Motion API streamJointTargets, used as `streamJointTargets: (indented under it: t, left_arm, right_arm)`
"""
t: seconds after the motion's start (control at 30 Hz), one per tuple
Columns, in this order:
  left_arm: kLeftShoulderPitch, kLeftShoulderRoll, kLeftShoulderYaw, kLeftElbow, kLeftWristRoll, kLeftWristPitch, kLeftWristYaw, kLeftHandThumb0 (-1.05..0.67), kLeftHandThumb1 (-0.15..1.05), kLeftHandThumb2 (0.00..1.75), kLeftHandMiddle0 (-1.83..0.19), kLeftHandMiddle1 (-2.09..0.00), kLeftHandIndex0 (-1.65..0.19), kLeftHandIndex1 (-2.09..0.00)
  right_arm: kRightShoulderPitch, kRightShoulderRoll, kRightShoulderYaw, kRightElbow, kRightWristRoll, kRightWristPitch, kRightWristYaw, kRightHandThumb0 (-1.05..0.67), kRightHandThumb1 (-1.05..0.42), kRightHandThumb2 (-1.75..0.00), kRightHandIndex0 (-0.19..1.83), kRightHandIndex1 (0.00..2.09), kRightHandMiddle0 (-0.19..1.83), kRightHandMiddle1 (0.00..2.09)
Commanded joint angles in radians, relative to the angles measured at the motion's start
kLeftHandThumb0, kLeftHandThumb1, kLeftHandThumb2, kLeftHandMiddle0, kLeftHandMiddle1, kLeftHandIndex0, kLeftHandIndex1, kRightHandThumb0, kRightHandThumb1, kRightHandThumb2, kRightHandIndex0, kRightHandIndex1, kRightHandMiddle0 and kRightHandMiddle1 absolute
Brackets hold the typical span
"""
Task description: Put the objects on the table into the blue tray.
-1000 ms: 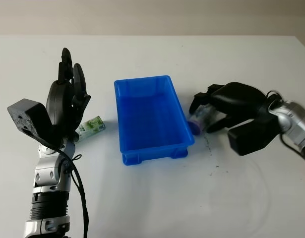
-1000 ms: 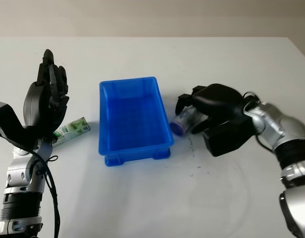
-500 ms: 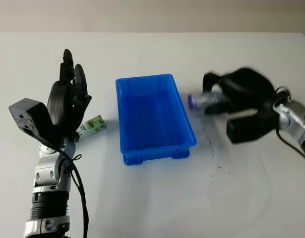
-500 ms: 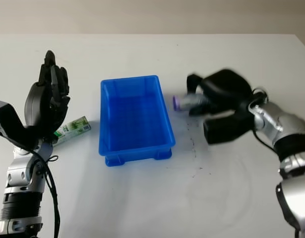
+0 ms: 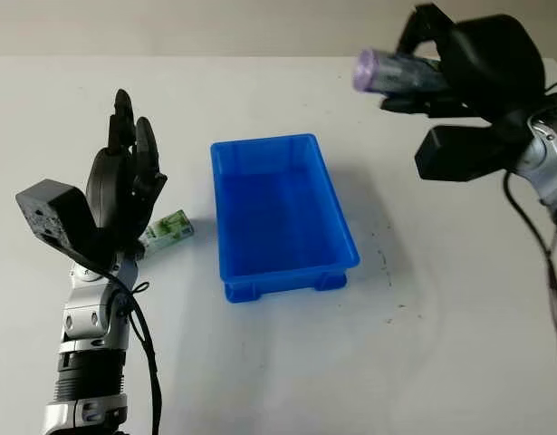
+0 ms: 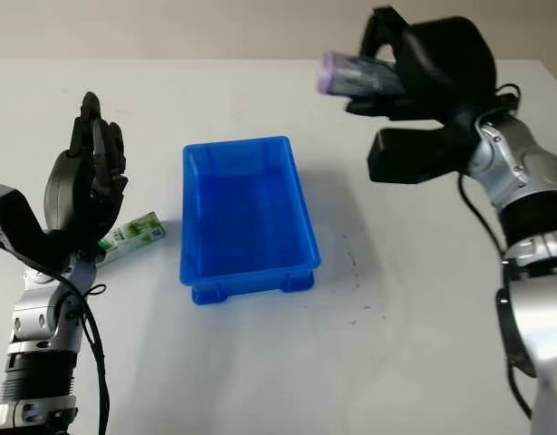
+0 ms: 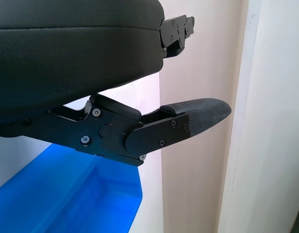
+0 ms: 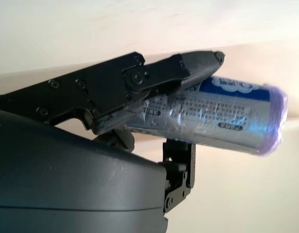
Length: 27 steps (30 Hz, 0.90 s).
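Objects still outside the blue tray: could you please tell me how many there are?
2. A wrapped roll of purple plastic bags is gripped by the right hand, raised right of the blue tray. A green carton lies beside the open left hand.

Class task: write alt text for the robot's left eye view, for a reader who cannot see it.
The right robot hand holds a wrapped roll of purple plastic bags high, right of an empty blue tray on a white table. The open left robot hand is raised beside a small green carton.
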<state>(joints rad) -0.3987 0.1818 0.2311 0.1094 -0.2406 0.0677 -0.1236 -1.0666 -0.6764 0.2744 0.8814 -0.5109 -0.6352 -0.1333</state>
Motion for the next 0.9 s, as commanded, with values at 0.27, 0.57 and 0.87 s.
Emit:
streamJointTargets:
  t: [0.27,0.57,0.87]
  left_arm:
    - [0.024,-0.010,-0.002,-0.030,-0.006,-0.002,0.006,-0.74,1.05,0.68,0.19,0.00,0.19,0.00]
    - [0.036,-0.018,-0.007,-0.043,0.002,-0.008,0.021,-0.72,1.05,0.69,0.19,0.00,0.19,0.00]
    - [0.030,-0.016,-0.001,-0.038,-0.008,0.001,0.018,-0.73,1.05,0.67,0.19,0.00,0.19,0.00]
  right_arm:
    - [0.198,0.118,-0.020,-0.402,0.220,0.115,0.428,-0.44,-1.05,-0.32,0.94,2.09,0.60,2.09]
    - [0.208,0.120,0.025,-0.463,0.180,0.259,0.681,-0.59,-1.05,-0.31,0.06,1.54,-0.02,1.59]
    - [0.197,0.061,0.015,-0.511,0.131,0.301,0.811,-0.78,-1.05,-0.37,-0.19,0.01,-0.19,0.01]
